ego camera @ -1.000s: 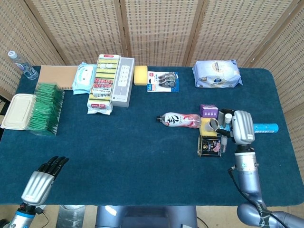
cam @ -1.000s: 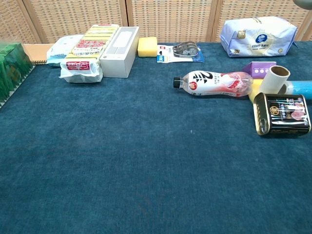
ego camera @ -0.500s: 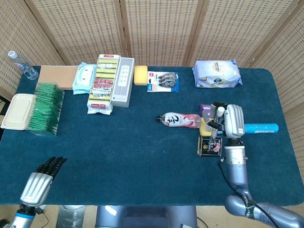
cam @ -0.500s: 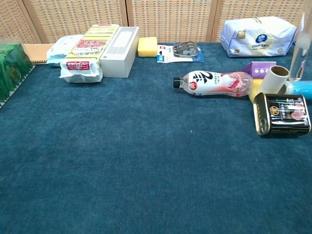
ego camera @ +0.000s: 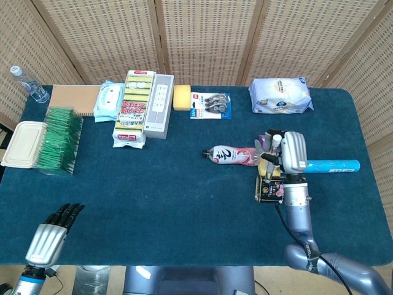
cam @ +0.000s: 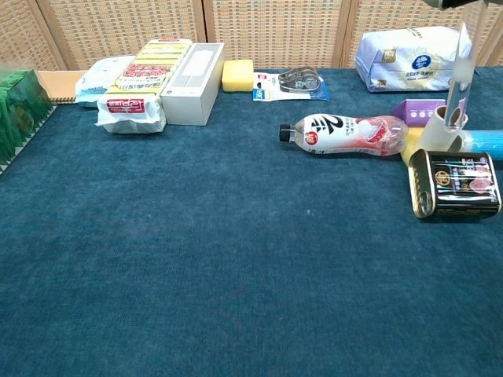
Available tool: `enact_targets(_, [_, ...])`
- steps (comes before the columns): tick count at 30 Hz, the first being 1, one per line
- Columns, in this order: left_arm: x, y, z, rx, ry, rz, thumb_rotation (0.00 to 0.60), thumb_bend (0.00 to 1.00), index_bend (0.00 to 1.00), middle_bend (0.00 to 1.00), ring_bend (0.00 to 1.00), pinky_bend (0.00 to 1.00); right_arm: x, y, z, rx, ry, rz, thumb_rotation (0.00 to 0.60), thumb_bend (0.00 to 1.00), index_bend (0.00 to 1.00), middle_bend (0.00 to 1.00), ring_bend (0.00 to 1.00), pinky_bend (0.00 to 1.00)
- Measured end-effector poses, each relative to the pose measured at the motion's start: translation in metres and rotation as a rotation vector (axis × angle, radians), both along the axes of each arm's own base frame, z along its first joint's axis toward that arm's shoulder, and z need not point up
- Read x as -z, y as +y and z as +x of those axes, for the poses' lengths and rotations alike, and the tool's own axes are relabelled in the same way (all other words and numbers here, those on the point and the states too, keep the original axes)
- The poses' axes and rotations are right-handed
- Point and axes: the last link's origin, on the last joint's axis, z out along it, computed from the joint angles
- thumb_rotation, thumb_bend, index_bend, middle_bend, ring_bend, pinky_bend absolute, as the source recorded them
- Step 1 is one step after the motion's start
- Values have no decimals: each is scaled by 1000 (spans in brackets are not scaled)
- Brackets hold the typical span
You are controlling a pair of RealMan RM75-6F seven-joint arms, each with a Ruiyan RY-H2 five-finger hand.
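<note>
While the right hand (ego camera: 284,155) hovers with fingers nearly closed over the white cardboard roll (cam: 438,125), that roll stands beside the dark rectangular tin (cam: 457,183) on the blue-carpeted counter (ego camera: 172,184). The left hand (ego camera: 50,233) is released at the near edge.

Right robot hand (ego camera: 284,153) raised, fingers nearly closed; left robot hand (ego camera: 50,236) low, fingers extended

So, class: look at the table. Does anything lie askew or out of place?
The drink bottle lies on its side instead of upright, its base against a crowded cluster: a purple box, a paper roll and a tin. The right hand hovers over that cluster. The items along the back edge look tidy.
</note>
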Motion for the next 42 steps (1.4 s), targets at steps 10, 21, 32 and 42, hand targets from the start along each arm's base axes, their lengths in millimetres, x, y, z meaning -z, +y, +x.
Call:
enact_targets(10, [3, 0, 1, -10, 0, -2, 600, 211, 102, 178, 148, 332, 2, -16, 2, -35, 47, -16, 600, 403, 803, 1000, 1000, 1000])
enact_targets(21, [5, 0, 0, -32, 1, -1, 600, 210, 102, 178, 148, 332, 11, -36, -6, -53, 65, 19, 600, 402, 802, 1000, 1000, 1000])
enact_targets(32, [7, -1, 1, -51, 14, 5, 600, 210, 103, 178, 148, 332, 1, -50, -6, -80, 65, 5, 600, 401, 802, 1000, 1000, 1000])
enact_targets(42, [8, -1, 4, -54, 25, 10, 600, 210, 102, 178, 148, 332, -3, -59, -13, -77, 74, 9, 600, 401, 802, 1000, 1000, 1000])
